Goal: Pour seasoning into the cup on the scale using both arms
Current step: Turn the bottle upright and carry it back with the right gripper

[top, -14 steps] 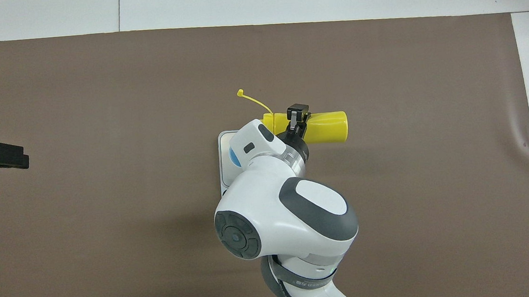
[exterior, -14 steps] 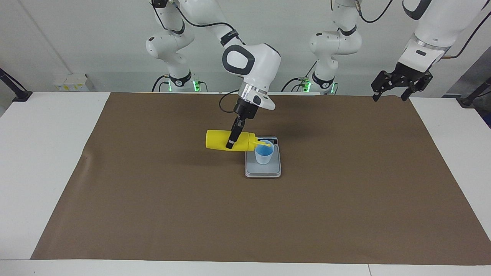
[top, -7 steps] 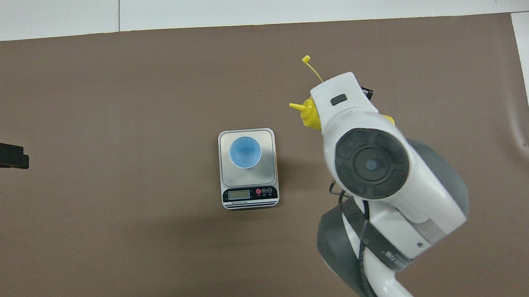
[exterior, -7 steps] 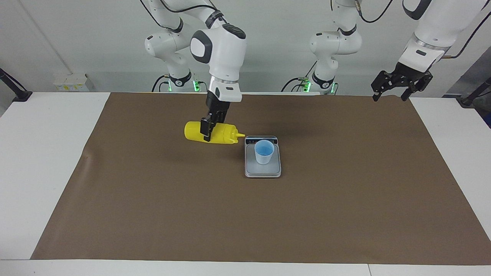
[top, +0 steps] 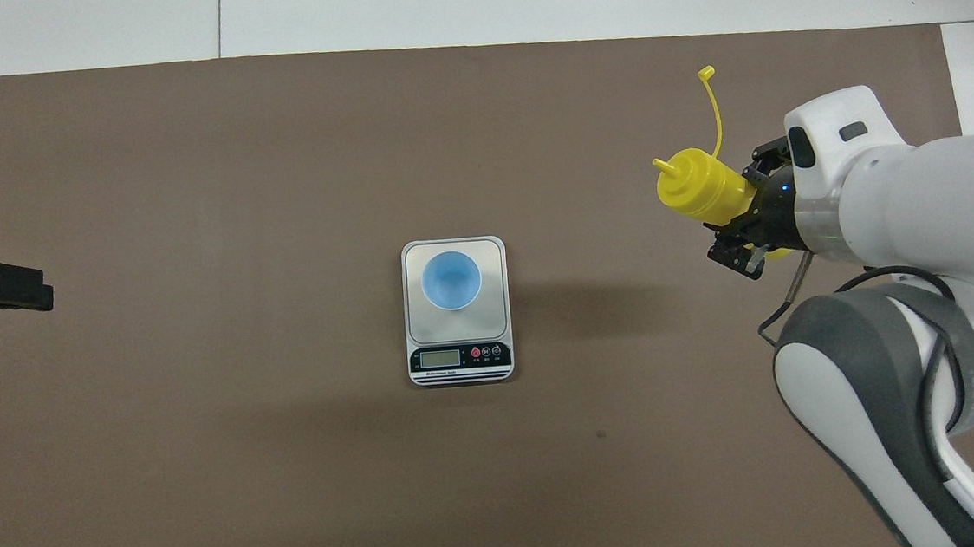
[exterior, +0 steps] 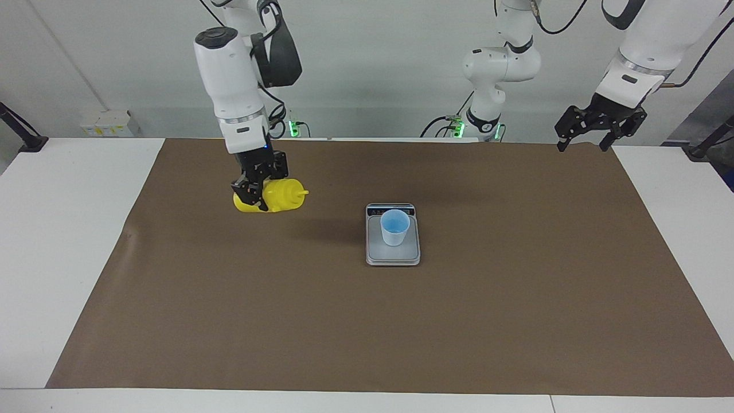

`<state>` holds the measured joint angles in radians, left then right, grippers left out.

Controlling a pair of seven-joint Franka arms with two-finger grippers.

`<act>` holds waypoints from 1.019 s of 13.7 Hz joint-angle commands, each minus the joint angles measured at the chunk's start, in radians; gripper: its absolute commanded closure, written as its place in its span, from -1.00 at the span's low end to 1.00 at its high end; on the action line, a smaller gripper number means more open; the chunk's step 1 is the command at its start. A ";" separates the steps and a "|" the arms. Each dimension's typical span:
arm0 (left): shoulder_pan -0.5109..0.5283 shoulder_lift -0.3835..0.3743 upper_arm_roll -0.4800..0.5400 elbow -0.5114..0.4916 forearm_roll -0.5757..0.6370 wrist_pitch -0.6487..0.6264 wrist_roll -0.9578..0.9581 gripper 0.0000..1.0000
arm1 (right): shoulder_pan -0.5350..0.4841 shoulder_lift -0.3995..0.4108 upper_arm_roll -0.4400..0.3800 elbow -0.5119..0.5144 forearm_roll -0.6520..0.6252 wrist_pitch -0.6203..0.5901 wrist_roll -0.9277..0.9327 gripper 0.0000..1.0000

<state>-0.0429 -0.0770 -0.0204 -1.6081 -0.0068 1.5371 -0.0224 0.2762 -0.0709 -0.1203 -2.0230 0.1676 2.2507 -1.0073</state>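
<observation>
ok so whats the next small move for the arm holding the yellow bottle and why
Probably lower the seasoning onto the brown mat and let go: the right end effector holds it tilted, well above the table, well clear of the cup on the scale.

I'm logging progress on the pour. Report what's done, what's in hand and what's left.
Done: the cup stands on the scale. In hand: the right hand grips the seasoning, tilted, over the mat at its own end, away from the cup. The left hand waits. Left: setting the seasoning down.
</observation>
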 commanded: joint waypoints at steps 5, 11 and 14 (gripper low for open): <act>0.015 -0.026 -0.006 -0.024 -0.013 -0.008 -0.008 -1.00 | -0.204 -0.055 0.011 -0.198 0.571 0.062 -0.558 1.00; 0.014 -0.026 -0.006 -0.024 -0.013 -0.008 -0.008 -1.00 | -0.313 0.061 0.011 -0.256 0.984 0.009 -1.071 1.00; 0.014 -0.024 -0.006 -0.024 -0.015 -0.008 -0.008 -1.00 | -0.359 0.124 0.011 -0.278 1.166 -0.071 -1.267 1.00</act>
<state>-0.0429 -0.0770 -0.0204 -1.6081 -0.0068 1.5370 -0.0225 -0.0366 0.0306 -0.1227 -2.2882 1.2330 2.2348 -2.1589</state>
